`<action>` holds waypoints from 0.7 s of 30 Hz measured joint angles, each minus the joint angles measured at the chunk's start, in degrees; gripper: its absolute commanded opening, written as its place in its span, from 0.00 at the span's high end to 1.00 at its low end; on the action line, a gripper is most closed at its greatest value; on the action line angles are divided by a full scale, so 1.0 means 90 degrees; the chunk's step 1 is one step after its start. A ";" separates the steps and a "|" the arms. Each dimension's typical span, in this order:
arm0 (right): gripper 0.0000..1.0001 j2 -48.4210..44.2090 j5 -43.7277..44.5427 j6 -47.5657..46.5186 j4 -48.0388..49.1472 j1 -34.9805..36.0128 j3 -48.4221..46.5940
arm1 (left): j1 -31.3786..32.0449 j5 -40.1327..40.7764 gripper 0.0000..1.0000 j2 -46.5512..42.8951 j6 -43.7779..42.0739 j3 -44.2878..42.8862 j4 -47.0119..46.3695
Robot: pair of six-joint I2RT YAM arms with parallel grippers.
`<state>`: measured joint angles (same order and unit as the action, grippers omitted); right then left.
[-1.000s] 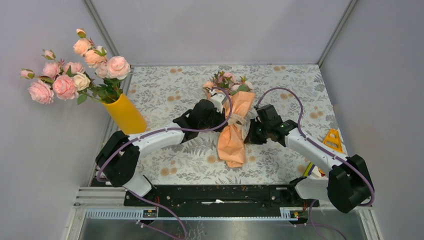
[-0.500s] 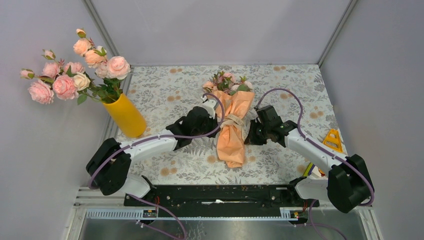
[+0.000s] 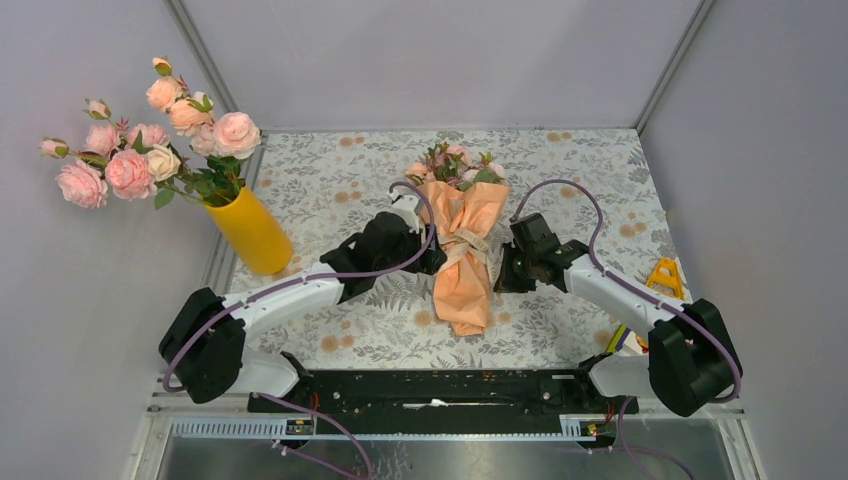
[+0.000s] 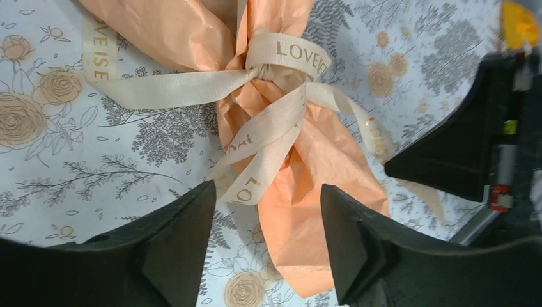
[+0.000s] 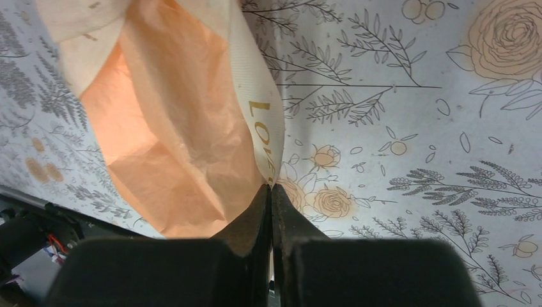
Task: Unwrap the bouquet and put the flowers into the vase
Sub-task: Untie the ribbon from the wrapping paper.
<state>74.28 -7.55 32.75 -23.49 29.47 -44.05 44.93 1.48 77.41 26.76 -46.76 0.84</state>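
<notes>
Tied-up bouquet flat in the middle of the tabletop, one hand on each side.
Long way running far to near, flowers at the far end, yellow vase well off left. Left hand spread apart, just beside the ribbon knot. Right hand pinched shut on a ribbon end (best placed to pull).

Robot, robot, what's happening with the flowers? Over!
Left gripper open, empty. Right gripper shut on ribbon. Bouquet tied, lying flat. Vase already holds big roses.
</notes>
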 measured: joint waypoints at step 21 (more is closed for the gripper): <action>1.00 0.0221 0.0066 0.0010 0.0000 -0.0002 0.0153 | -0.0678 -0.1957 0.38 0.0743 0.1729 0.1205 -0.2011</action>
<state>76.27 -6.96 32.84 -23.49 29.45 -42.68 38.83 -16.14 84.09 42.33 -35.92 -17.26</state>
